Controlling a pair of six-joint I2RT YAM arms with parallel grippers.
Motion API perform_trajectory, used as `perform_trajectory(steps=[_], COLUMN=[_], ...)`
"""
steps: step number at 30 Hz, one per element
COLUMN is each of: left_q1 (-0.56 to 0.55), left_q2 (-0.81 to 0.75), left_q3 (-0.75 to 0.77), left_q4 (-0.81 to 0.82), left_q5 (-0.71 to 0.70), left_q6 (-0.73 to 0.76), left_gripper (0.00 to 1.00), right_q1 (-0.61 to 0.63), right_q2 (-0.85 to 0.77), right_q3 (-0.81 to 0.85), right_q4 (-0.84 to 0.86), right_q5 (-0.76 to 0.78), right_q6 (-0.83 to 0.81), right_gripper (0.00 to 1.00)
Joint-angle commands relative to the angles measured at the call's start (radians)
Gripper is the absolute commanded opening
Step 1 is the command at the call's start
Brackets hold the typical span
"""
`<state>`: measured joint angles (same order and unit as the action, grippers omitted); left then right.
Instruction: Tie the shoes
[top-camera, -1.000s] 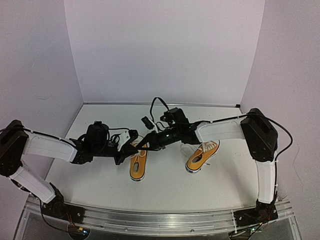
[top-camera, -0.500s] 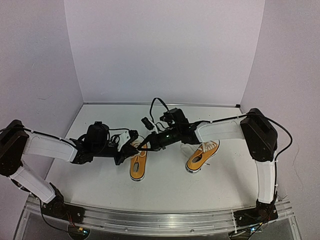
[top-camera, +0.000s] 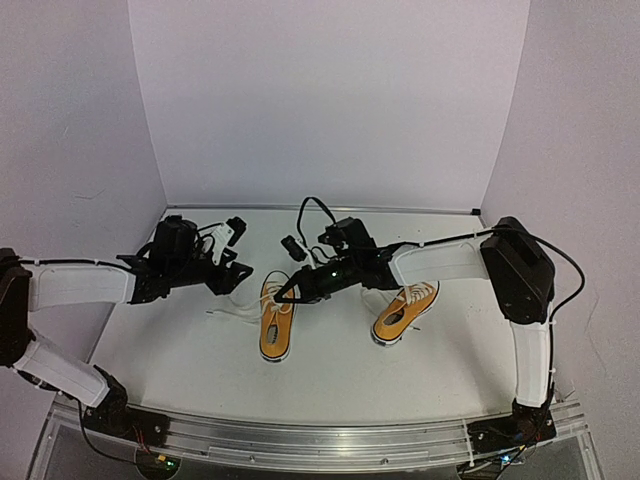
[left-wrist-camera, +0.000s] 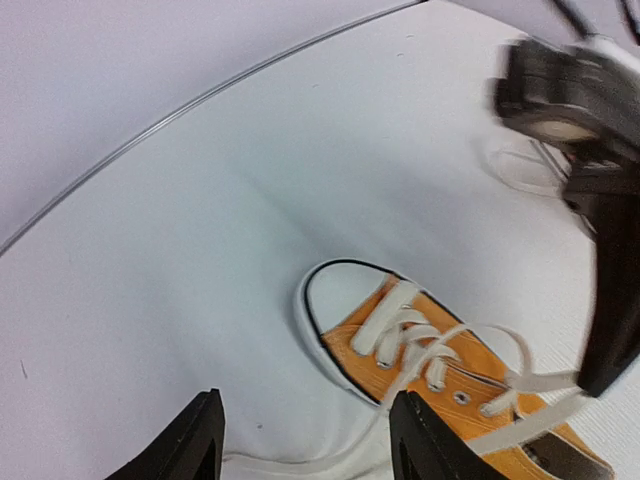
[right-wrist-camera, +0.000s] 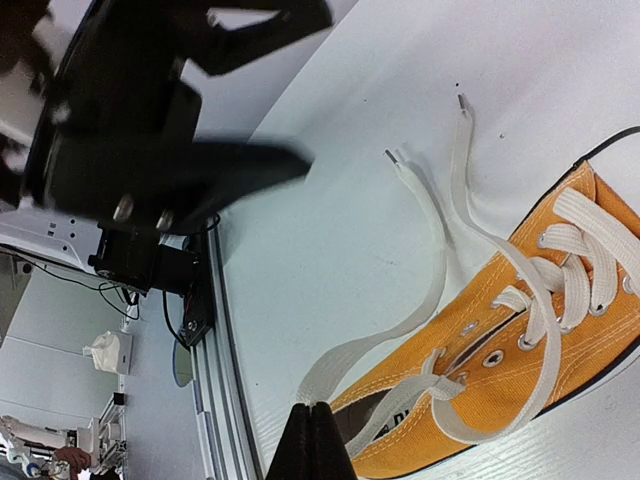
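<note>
- L gripper (top-camera: 238, 250): fingers apart, nothing held, above table (top-camera: 330, 380), far-left of left shoe (top-camera: 276, 328).
- R gripper (top-camera: 287, 292): fingers together, clamped on white lace (right-wrist-camera: 440, 255) of that shoe.
- Other shoe (top-camera: 403, 310) lay to the right.

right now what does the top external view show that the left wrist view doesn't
Only the top external view: the second sneaker lying off to the right, and the left gripper seen from outside, open and apart from both shoes. Only the left wrist view: a close look at the toe cap and lace crossings, framed by its own fingers. Both: the left-hand sneaker and the right gripper shut on its white lace.
</note>
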<state>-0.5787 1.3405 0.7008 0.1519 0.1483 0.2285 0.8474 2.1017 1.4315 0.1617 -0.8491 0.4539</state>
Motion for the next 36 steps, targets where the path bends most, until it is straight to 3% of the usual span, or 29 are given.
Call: perform_trajectory(steps=[1, 4, 8, 12, 18, 27, 33, 36], left_q1=[0.048, 0.049, 0.051, 0.051, 0.051, 0.051, 0.049, 0.047], left_q2=[0.133, 0.184, 0.295, 0.384, 0.443, 0.554, 0.602, 0.607], left_q3=[0.163, 0.204, 0.307, 0.368, 0.38, 0.434, 0.437, 0.428], left_q4=[-0.217, -0.257, -0.424, -0.543, -0.56, -0.585, -0.573, -0.556], left_q5=[-0.081, -0.133, -0.286, -0.328, -0.367, -0.394, -0.362, -0.334], left_q6=[-0.121, -0.192, -0.338, -0.482, -0.596, -0.639, -0.641, -0.632], left_gripper=[0.59, 0.61, 0.61, 0.59, 0.56, 0.53, 0.43, 0.28], right_q1=[0.003, 0.003, 0.003, 0.003, 0.002, 0.004, 0.002, 0.001], right_q2=[-0.043, -0.048, -0.054, -0.046, -0.043, -0.037, -0.033, -0.03], right_q3=[0.024, 0.021, 0.015, 0.022, 0.025, 0.032, 0.035, 0.036], right_q4=[0.006, 0.007, 0.007, 0.008, 0.007, 0.007, 0.007, 0.007], right_q5=[0.01, 0.011, 0.015, 0.013, 0.014, 0.018, 0.019, 0.019], right_q6=[-0.019, -0.018, -0.023, -0.023, -0.024, -0.021, -0.022, -0.021], right_gripper=[0.0, 0.0, 0.0, 0.0, 0.0, 0.0, 0.0, 0.0])
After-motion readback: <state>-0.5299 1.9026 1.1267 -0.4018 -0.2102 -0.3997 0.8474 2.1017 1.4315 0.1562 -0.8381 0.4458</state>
